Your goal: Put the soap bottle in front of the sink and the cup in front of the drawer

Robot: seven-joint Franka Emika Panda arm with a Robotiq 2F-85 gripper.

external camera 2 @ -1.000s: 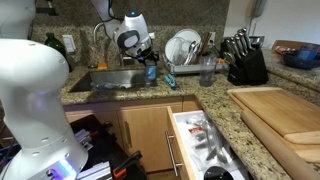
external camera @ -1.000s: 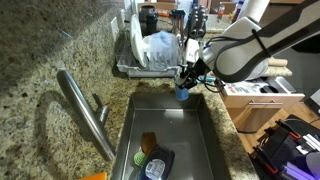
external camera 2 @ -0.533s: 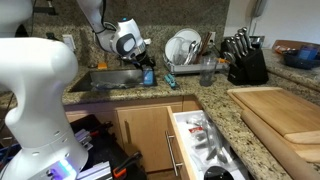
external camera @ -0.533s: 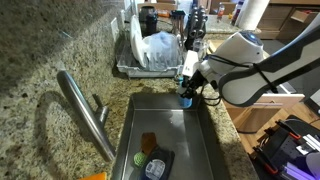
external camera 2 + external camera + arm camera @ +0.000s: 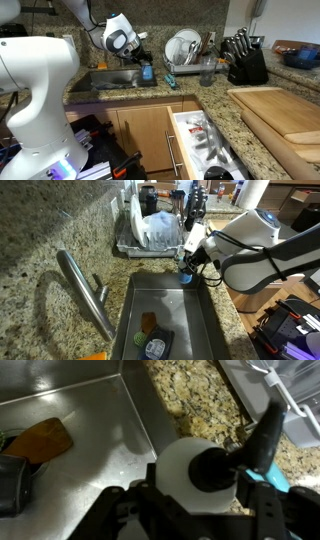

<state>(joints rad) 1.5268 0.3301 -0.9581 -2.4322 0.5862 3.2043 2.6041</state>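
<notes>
Gripper (image 5: pixel 186 262) is pinched around the soap bottle (image 5: pixel 184 275), with the jaws on either side of its black pump top in the wrist view. The bottle is upright at the sink (image 5: pixel 130 310) corner nearest the dish rack (image 5: pixel 150 248). I can't tell if its base is clear of the rim.

So I'd say it's on step one, the carry. Next up is getting the bottle to the counter strip in front of the sink, lowering it level and letting go. The cup (image 5: pixel 208 72) sits by the rack, not yet moved to the open drawer (image 5: pixel 200 140).
</notes>
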